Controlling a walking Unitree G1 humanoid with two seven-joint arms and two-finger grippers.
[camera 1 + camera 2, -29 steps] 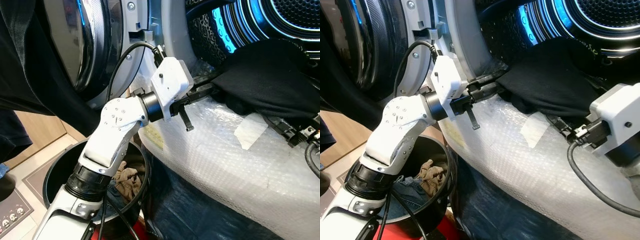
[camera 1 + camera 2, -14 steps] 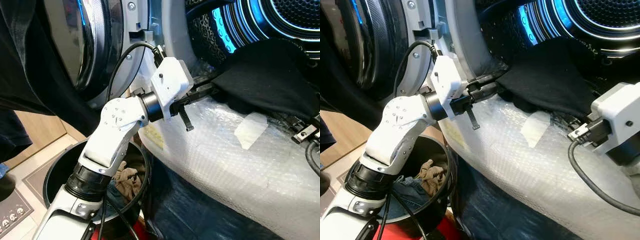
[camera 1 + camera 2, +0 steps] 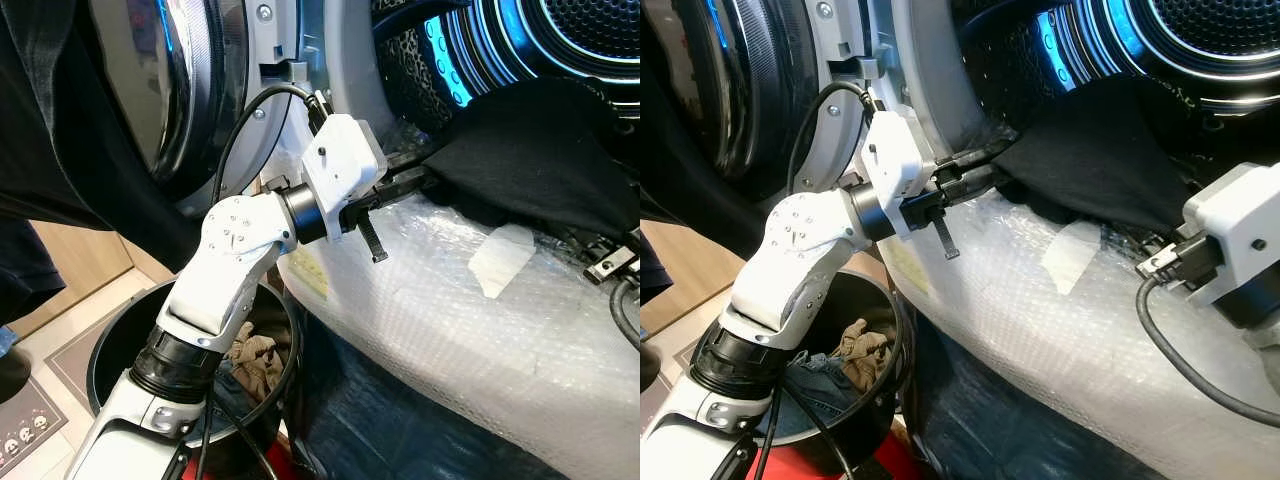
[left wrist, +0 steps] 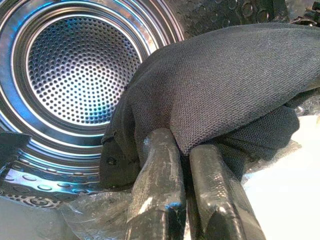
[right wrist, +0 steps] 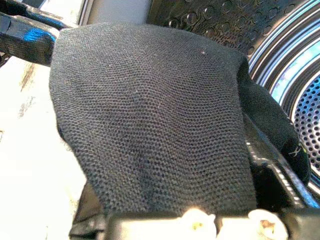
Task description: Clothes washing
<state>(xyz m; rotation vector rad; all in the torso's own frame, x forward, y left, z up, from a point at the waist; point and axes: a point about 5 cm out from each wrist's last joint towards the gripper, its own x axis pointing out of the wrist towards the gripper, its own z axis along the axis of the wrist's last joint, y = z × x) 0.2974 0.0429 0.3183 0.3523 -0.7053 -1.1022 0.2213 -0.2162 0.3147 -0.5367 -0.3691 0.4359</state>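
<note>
A black knitted garment (image 3: 540, 150) lies in the mouth of the washer drum (image 3: 590, 30), with its edge hanging over the bubble-wrapped rim (image 3: 450, 310). My left gripper (image 3: 425, 178) reaches in from the left and is shut on the garment's near left edge; in the left wrist view both fingers (image 4: 160, 165) pinch the cloth (image 4: 225, 85). My right gripper (image 3: 1147, 258) sits at the garment's right edge, open. The cloth (image 5: 150, 115) drapes over it, with one finger (image 5: 272, 172) showing beside it.
The round washer door (image 3: 170, 80) stands open at the left. Below my left arm a black bucket (image 3: 110, 350) holds several crumpled clothes (image 3: 250, 355). Dark fabric (image 3: 50, 120) hangs at the far left. A piece of tape (image 3: 503, 258) sticks to the bubble wrap.
My right gripper has drawn back a little to the right from under the garment's edge. The left gripper and the garment have stayed put.
</note>
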